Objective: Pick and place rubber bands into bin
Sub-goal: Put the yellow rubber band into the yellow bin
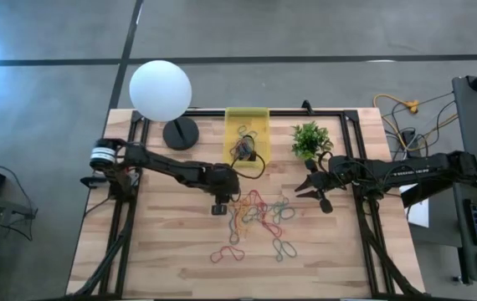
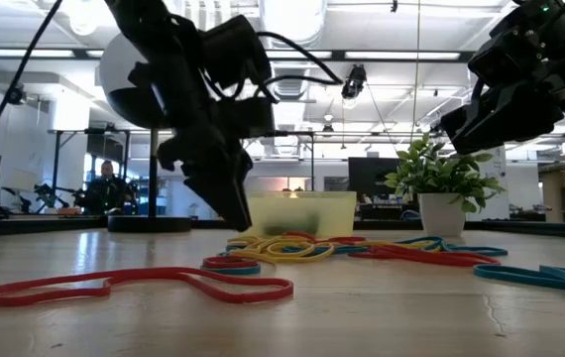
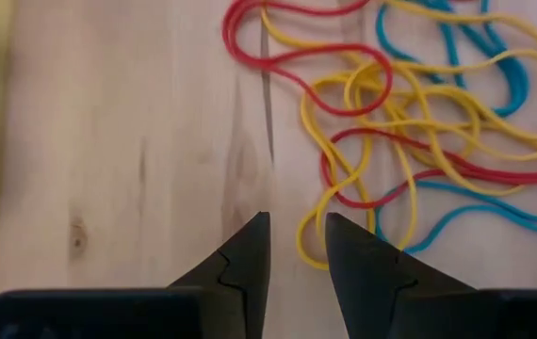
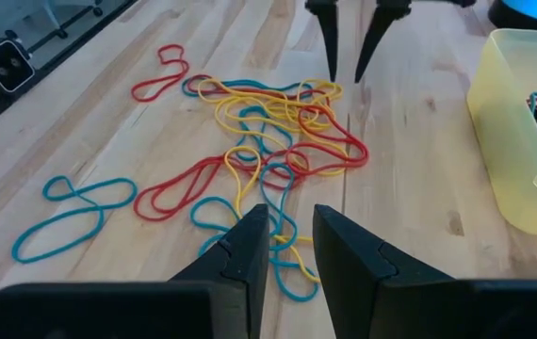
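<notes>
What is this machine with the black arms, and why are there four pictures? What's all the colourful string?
It is a robot with two arms, each ending in a two-finger gripper. One camera looks down from above, one sits at table height, and one rides on each wrist. The "string" is rubber bands, red, yellow and blue, lying tangled on the wooden table. The left gripper points down just beside the pile, fingers slightly apart, holding nothing. The right gripper waits higher up, also empty. The yellow bin already holds some bands.

A pale wooden table (image 1: 171,251) carries a tangle of red, yellow and blue rubber bands (image 1: 259,213), the yellow bin (image 1: 247,117), a potted plant (image 1: 308,139) and a white globe lamp (image 1: 161,92).
</notes>
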Tool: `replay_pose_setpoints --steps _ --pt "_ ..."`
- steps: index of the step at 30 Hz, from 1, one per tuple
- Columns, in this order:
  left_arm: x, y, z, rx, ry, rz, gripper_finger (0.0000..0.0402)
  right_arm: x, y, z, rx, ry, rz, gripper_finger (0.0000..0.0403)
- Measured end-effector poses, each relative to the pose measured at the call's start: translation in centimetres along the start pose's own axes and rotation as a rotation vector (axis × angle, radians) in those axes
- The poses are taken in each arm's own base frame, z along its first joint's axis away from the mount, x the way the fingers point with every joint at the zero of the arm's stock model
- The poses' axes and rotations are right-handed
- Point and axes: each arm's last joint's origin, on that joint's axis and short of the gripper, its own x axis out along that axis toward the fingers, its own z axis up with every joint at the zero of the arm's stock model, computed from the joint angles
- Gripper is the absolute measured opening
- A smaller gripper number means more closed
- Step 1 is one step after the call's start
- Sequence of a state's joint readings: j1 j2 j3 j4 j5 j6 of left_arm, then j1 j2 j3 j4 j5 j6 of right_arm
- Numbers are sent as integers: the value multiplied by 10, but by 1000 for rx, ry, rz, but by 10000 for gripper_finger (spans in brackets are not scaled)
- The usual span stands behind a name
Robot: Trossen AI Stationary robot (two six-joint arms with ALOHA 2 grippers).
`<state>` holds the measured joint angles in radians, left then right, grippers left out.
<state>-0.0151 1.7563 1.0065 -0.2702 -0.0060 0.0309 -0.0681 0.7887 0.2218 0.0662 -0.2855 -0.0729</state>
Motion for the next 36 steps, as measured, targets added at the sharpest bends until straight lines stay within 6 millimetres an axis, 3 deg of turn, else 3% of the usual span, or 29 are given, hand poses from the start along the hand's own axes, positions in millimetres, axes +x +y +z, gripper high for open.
replay_pose_setpoints --steps 10,16,24,36 --pt "15 -3 -3 -19 16 -40 88 0 0 0 2 0 0 77" --pt "14 -3 -2 -20 11 -36 85 0 0 0 3 0 0 77" --pt "12 -3 2 -12 -18 -30 7 0 0 0 3 1 0 77" --pt "9 -3 4 -9 -24 -26 1 0 0 0 3 2 0 77"
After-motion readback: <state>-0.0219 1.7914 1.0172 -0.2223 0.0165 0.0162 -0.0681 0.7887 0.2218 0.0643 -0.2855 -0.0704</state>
